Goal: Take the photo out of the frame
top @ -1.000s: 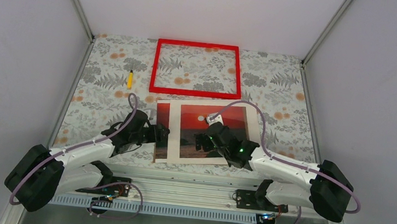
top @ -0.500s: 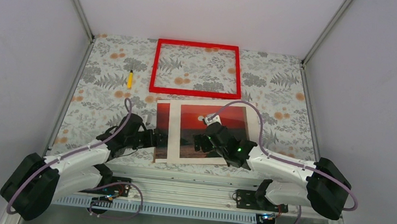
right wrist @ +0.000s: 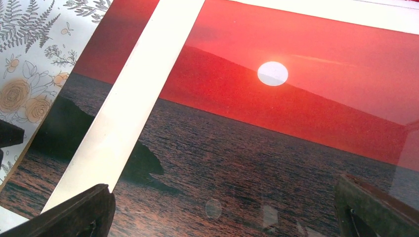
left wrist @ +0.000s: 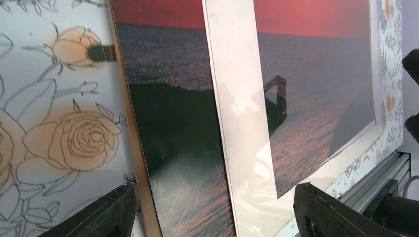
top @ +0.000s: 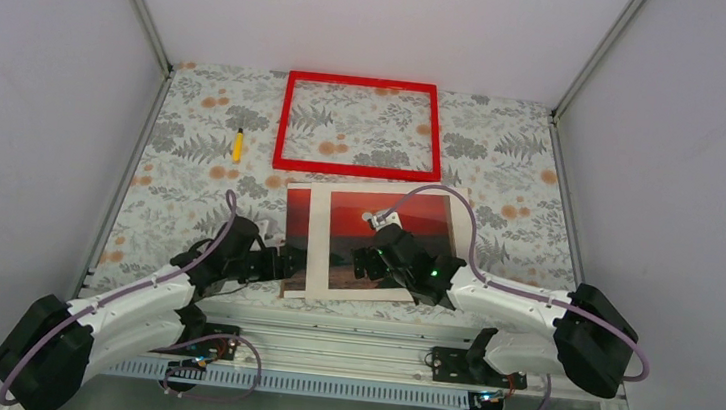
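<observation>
Looking from the top, the frame [top: 363, 82] lies at the far side of the surface [top: 191, 178], the floral pattern showing through it and a small yellow tool [top: 237, 145] to its left. The photo [top: 418, 218] lies flat outside it, just beside its near bar. The left fingers [top: 286, 256] stand open at the photo's left edge. The right fingers [top: 366, 261] hang open over its lower middle.

From the left wrist, both fingers spread wide with the print's white border between them, gripping nothing.

From the right wrist, the fingers are wide apart above sun and sea, holding nothing.
</observation>
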Available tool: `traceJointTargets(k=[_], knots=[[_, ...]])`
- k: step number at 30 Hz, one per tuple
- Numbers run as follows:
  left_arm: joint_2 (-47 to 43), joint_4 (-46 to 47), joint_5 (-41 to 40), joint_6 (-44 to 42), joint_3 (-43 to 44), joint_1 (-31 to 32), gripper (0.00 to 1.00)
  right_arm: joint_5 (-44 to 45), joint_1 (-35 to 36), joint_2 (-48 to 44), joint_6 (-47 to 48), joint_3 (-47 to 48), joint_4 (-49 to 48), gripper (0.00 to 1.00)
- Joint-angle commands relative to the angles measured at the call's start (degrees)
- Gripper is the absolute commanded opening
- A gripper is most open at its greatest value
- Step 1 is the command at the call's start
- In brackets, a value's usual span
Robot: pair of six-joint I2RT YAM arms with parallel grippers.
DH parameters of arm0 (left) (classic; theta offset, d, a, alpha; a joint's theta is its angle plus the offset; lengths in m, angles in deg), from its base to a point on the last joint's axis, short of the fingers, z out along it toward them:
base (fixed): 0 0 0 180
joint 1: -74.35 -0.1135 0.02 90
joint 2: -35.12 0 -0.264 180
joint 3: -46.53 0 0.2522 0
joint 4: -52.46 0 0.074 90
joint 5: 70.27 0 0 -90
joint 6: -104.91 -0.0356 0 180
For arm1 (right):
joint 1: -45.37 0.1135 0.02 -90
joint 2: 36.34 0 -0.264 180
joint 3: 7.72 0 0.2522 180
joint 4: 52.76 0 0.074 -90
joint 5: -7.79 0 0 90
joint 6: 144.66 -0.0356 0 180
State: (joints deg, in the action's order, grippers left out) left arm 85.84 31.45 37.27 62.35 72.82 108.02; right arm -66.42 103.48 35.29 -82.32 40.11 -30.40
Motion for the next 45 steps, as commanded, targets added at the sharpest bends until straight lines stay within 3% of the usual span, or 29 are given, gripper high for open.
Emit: traceJointTargets(k=[1,16,45], knots=[[-0.8,-0.5,0.7,1.2,-1.1,1.5,0.8,0.6,0.3,0.1,0.2,0.8,-1.6,1.0],[-9.4,-9.8,-3.3,4.2,0.7,5.3,0.78,0.5,0.3,0.4,0.3,0.6,-1.9,1.0],[-3.9,0.9,1.1,8.3,-4.1,8.2,0.77,0.1,0.3,0.8,0.1,0.5,-2.0,1.0]])
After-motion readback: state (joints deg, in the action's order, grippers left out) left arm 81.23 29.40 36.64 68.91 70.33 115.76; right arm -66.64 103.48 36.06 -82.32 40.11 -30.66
